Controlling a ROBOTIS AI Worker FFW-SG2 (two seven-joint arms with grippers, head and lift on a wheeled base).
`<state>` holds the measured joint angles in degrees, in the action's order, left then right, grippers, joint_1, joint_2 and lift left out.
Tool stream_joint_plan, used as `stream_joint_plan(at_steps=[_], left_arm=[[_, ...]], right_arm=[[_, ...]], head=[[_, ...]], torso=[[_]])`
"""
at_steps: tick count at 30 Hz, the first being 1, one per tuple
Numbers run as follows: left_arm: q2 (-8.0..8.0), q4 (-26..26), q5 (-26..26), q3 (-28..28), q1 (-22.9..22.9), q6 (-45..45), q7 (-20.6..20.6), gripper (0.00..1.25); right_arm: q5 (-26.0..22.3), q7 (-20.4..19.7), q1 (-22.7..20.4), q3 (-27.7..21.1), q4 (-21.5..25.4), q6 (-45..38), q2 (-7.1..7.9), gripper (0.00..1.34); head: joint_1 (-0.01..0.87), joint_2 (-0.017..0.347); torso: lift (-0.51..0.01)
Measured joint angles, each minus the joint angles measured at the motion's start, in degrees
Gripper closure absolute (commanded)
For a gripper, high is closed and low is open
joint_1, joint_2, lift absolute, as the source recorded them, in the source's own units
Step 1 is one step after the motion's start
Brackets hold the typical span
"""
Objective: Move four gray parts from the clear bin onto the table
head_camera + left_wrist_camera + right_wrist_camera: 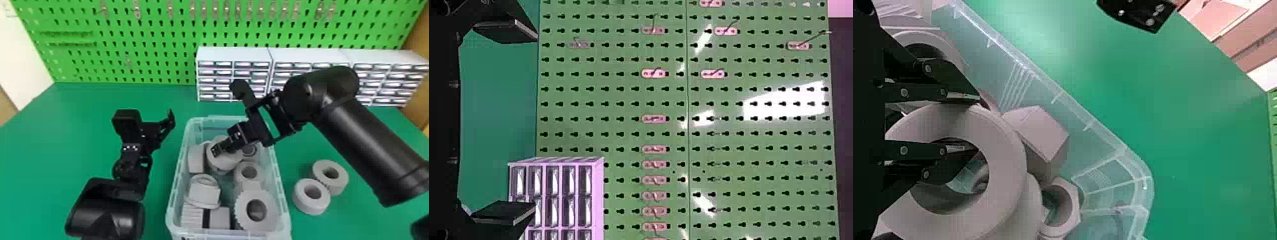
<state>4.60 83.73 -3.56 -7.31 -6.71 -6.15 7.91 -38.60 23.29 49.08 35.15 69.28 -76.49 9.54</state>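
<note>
The right tool (219, 149) is clamped on the wall of a gray ring (230, 160) toward twelve o'clock in the clear bin (175, 196), two loose gray parts (314, 207) lie on the bench (150, 102) at its three o'clock, and the left tool (170, 119) hangs, fingers apart, at ten o'clock.

The left arm (131, 169) is black with a glossy, rounded casing (105, 220) and small pale screws (131, 147), the right arm (332, 115) black too, with a thick, smooth tube (370, 146) and silvery studs (904, 93) on its jaws.
</note>
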Motion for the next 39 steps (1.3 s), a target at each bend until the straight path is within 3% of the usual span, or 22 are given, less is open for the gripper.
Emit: stream_joint_plan(at_steps=[18,39], left_arm=[[0.53,0.04,-0.31,-0.12,0.23,-0.01,0.01,0.10],[0.92,0.11,-0.39,-0.36,0.86,-0.02,0.02,0.10]], right_arm=[[4.72,0.00,-1.03,-7.55,4.05,-3.01,0.60,1.00],[12.46,0.00,-4.54,-21.43,10.19,-8.62,2.40,1.00]], head=[[0.693,0.072],[0.693,0.072]], torso=[[-0.052],[-0.052]])
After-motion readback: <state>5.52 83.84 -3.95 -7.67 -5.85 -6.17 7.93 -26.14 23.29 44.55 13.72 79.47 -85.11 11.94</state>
